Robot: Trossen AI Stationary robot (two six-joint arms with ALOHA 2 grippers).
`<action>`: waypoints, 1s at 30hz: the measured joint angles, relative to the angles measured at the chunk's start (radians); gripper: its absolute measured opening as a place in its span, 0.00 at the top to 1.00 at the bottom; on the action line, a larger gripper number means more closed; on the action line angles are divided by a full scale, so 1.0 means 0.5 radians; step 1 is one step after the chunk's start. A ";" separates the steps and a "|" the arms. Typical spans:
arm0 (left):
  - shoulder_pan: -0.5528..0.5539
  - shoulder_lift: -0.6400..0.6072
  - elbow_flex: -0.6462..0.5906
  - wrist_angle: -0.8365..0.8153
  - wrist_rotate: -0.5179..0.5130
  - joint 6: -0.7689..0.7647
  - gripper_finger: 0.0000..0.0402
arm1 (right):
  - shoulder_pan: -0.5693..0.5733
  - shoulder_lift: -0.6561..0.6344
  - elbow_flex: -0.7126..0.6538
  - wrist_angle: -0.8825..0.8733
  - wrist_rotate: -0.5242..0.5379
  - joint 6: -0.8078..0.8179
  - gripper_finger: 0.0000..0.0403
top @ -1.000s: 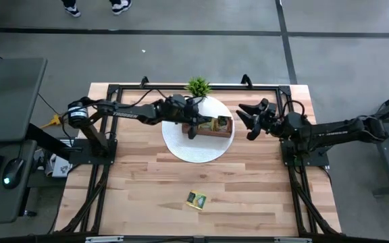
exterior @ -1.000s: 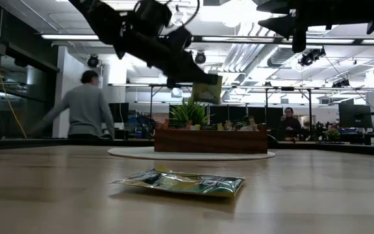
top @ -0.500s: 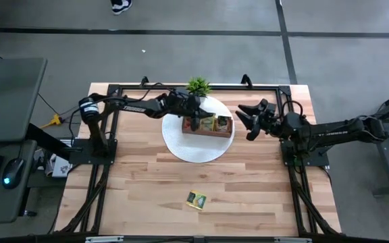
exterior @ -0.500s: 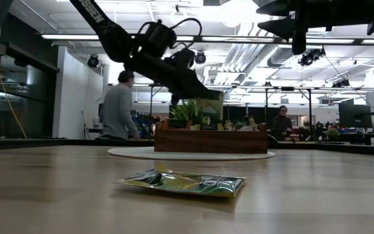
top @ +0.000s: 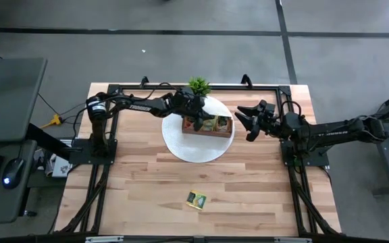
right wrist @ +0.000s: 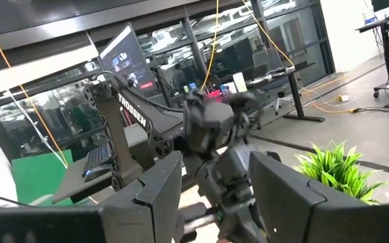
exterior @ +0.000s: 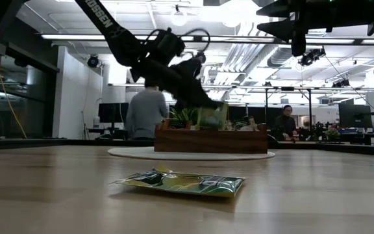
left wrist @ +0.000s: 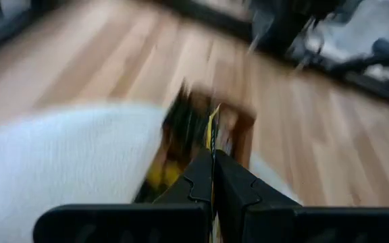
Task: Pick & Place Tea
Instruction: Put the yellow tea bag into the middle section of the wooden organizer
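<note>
Left end effector (exterior: 210, 110) apparently pinches 1 tea sachet (exterior: 213, 116).

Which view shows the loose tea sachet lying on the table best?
The low view: the loose sachet fills the foreground, lying flat. The high view shows it small, apart from the tray. Neither wrist view shows it.

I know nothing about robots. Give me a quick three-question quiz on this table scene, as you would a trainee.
1. True or false: the left gripper holds a tea sachet over the wooden tray.
2. Where does the loose sachet lie? A) in the tray B) on the bare table, near the front C) on the white mat
3. Fill in: the right gripper waits beside the tray with its fingers ____.

Key: 1 true; 2 B; 3 open.
</note>
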 joint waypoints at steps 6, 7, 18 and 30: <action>0.000 -0.003 -0.001 -0.090 -0.001 0.008 1.00 | 0.000 0.000 0.000 -0.017 0.001 -0.001 0.58; 0.000 -0.001 -0.002 -0.126 -0.002 0.008 1.00 | 0.000 0.000 0.000 -0.017 0.001 0.000 0.58; 0.001 0.002 -0.003 -0.130 -0.068 0.007 0.92 | 0.000 0.000 0.000 -0.033 0.001 0.006 0.58; 0.001 0.002 -0.003 -0.127 -0.043 0.021 0.62 | 0.000 0.000 0.000 -0.088 -0.048 0.072 0.58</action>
